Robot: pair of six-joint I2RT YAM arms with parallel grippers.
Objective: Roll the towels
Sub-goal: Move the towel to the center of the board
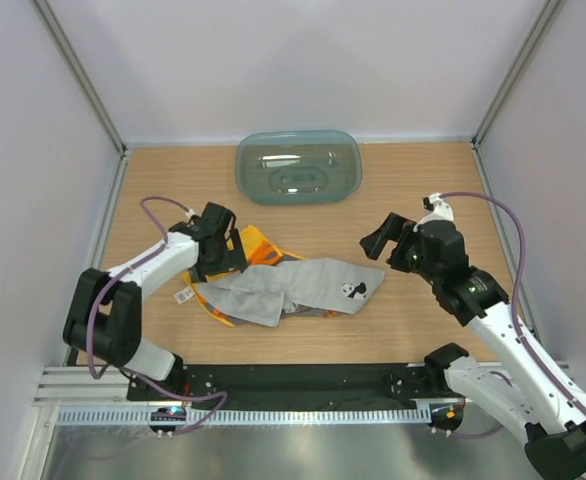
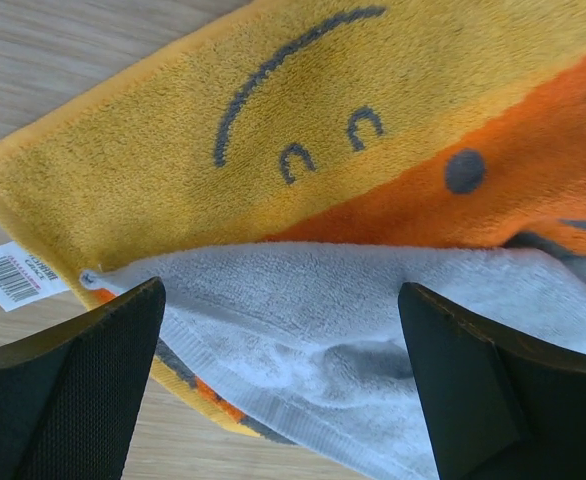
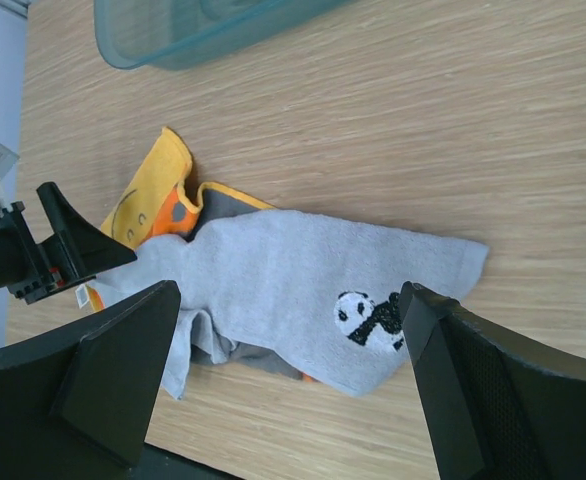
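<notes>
The grey towel (image 1: 293, 285) lies crumpled across the table's middle, its panda mark (image 1: 351, 291) near its right end. It partly covers the yellow-orange towel (image 1: 258, 243), which shows at the upper left. My left gripper (image 1: 230, 258) hovers open over the towels' left end; in the left wrist view its jaws (image 2: 281, 300) straddle a grey towel corner (image 2: 373, 310) lying on the yellow-orange towel (image 2: 173, 150), gripping nothing. My right gripper (image 1: 383, 240) hangs open just right of the grey towel. In its wrist view the grey towel (image 3: 273, 260) and panda mark (image 3: 368, 318) lie below the open right gripper (image 3: 288, 295).
A translucent teal tray (image 1: 248, 180) sits at the back centre of the wooden table. A white label (image 2: 13, 275) sticks out from the yellow-orange towel's left edge. White walls enclose the table on three sides. A black rail runs along the near edge.
</notes>
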